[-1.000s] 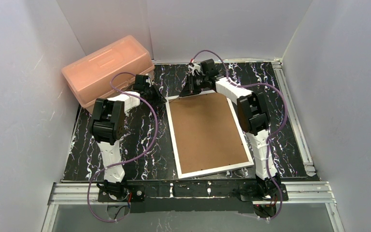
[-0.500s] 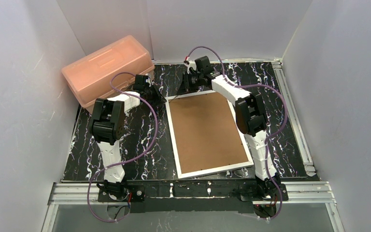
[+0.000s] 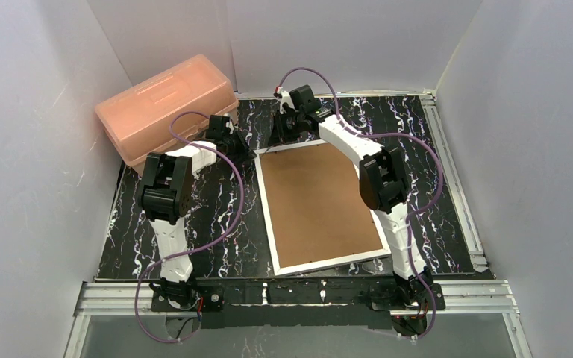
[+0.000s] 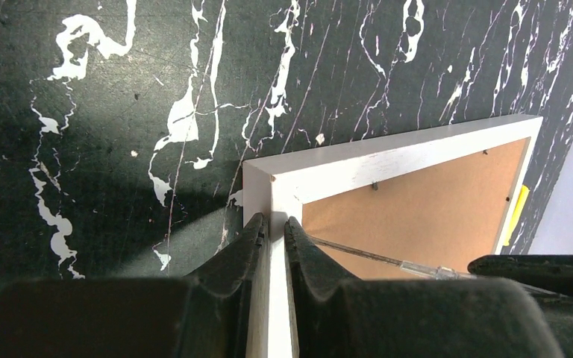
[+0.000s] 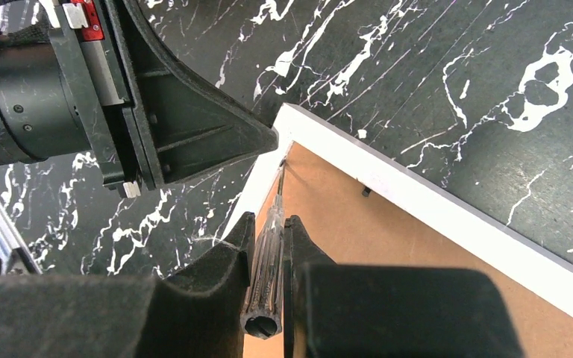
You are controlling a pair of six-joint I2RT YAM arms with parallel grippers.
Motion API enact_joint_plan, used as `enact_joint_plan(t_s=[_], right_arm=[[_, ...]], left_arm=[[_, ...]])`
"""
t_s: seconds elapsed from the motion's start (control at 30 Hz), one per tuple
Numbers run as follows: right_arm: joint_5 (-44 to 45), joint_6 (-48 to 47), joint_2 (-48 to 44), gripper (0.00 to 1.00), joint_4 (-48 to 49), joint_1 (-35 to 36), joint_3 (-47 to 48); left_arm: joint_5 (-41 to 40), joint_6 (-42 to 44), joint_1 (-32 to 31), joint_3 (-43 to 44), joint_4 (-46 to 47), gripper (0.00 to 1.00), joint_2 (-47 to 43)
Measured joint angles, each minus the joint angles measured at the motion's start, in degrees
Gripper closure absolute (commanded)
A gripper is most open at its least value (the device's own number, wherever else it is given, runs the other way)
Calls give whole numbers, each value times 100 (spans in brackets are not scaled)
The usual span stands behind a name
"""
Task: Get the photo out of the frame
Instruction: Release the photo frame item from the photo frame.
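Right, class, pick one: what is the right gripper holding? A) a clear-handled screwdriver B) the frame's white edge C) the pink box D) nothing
A: the right wrist view shows the right gripper shut on a clear-handled screwdriver, its tip at the inner corner of the frame.

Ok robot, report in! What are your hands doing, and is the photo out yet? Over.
Left gripper shut on frame corner. Right gripper shut on screwdriver, tip at same corner. Frame lies back-up, photo hidden. Nothing blocking.
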Motion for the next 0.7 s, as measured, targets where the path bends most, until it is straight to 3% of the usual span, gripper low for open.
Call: enact_joint_plan(t_s=[0.7], right_arm=[[1309,-673,0,99,-984,544,638]], left_arm=[[-881,-170,-361,98,-367,93,-116]])
